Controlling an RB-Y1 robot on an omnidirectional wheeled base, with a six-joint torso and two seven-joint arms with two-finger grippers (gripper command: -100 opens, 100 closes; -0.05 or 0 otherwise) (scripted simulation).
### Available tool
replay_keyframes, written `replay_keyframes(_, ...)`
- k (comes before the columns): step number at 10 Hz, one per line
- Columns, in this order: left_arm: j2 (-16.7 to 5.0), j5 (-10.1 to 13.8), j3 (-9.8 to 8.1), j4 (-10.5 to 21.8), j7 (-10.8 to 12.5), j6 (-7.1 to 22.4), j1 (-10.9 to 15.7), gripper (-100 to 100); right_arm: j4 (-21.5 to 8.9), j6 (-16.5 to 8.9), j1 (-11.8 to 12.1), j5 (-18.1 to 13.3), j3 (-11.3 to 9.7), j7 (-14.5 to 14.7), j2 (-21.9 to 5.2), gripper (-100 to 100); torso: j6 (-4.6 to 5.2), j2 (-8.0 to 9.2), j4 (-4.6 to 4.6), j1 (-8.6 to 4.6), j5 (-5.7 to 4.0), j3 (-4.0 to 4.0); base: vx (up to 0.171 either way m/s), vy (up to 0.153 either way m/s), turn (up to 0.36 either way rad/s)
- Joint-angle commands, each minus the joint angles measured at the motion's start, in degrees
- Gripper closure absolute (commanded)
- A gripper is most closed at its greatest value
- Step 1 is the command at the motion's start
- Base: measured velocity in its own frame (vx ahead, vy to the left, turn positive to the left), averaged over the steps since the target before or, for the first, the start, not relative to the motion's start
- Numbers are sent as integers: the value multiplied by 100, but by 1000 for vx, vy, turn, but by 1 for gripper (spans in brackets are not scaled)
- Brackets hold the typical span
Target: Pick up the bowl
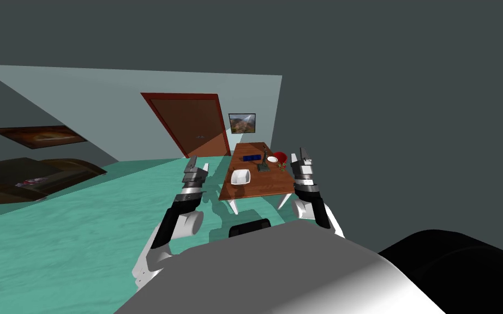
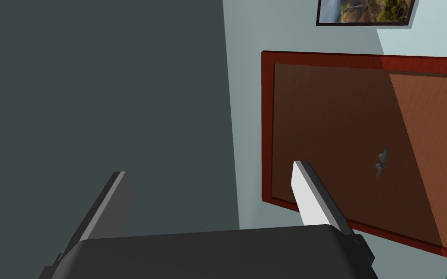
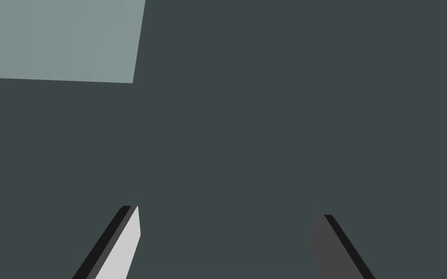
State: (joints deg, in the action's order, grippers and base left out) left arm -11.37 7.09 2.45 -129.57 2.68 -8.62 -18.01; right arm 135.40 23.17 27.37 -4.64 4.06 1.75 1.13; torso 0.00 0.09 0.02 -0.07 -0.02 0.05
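The bowl (image 1: 240,176), white and squarish, is seen on the table (image 1: 261,186), straight ahead at 12 o'clock, near the top's front edge. A small dish (image 1: 272,159), a dark figure (image 1: 264,165) and a red thing (image 1: 280,157) are set farther back, toward 1 o'clock from the bowl and apart from it. The bowl's front side is thus judged open to an approach.

The left gripper (image 1: 199,162) (image 2: 209,169) is raised at 11 o'clock and the right gripper (image 1: 298,154) (image 3: 228,211) at 1 o'clock, flanking the table's front end. Both are pointed over the table, not down at it. Each pair of fingers is spread wide, with nothing between them.

Nothing has been grasped yet. The raised, spread posture is judged a ready stance that spares the table edge while the table is neared.
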Motion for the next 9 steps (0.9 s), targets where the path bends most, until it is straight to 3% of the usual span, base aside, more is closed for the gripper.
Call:
replay_keyframes(1, -80, 11, -5, 146, 105, 286, 204, -100, 0, 0, 0, 0, 0, 0, 0, 0, 0, 0, 0, 0, 0, 0, -31, -20, -7)
replay_keyframes(4, -122, 14, 4, 246, 191, 668, 368, -100, 0, 0, 0, 0, 0, 0, 0, 0, 0, 0, 0, -2, 0, 0, -25, -21, -5)
replay_keyframes(9, -181, 15, 41, 589, 455, 1486, 872, -100, 0, 0, 0, 0, 0, 0, 0, 0, -1, -1, 0, 0, 0, -1, -26, -18, -8)
